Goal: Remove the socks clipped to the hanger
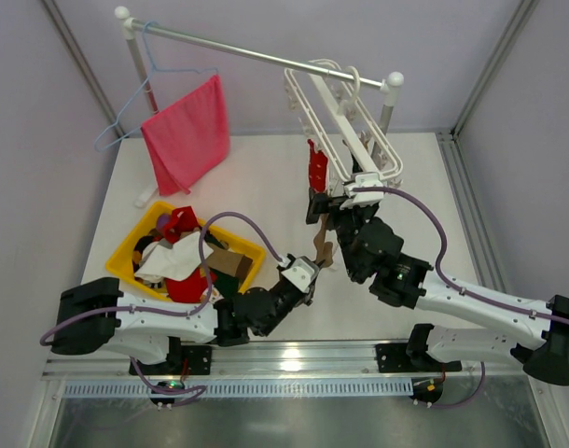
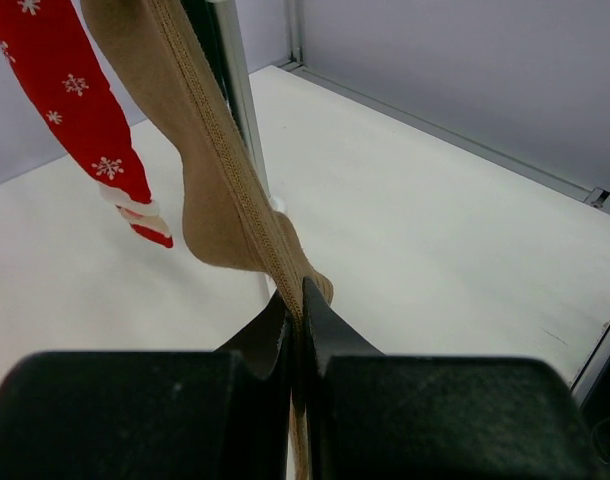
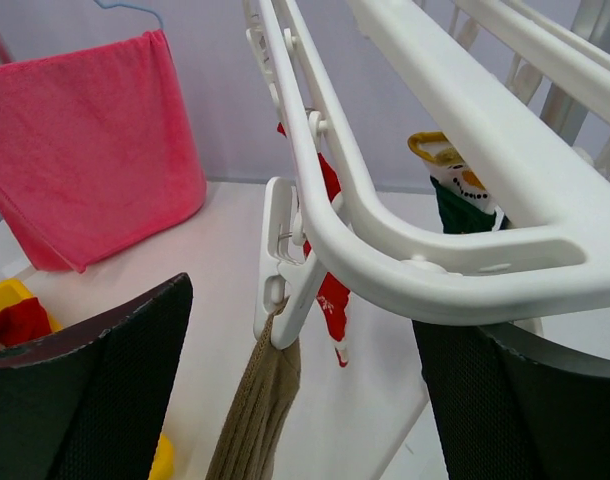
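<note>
Right wrist: three socks [image 3: 260,410], two hangers [image 3: 465,120].

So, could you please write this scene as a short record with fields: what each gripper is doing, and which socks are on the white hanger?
left gripper: shut on lower end of tan-brown ribbed sock
right gripper: open, jaws either side of small white clip holding that sock's top
white plastic drying hanger: also carries red snowflake sock and dark green snowman sock
yellow plastic bin: loose socks inside
task state: tan-brown sock not yet unclipped
</note>
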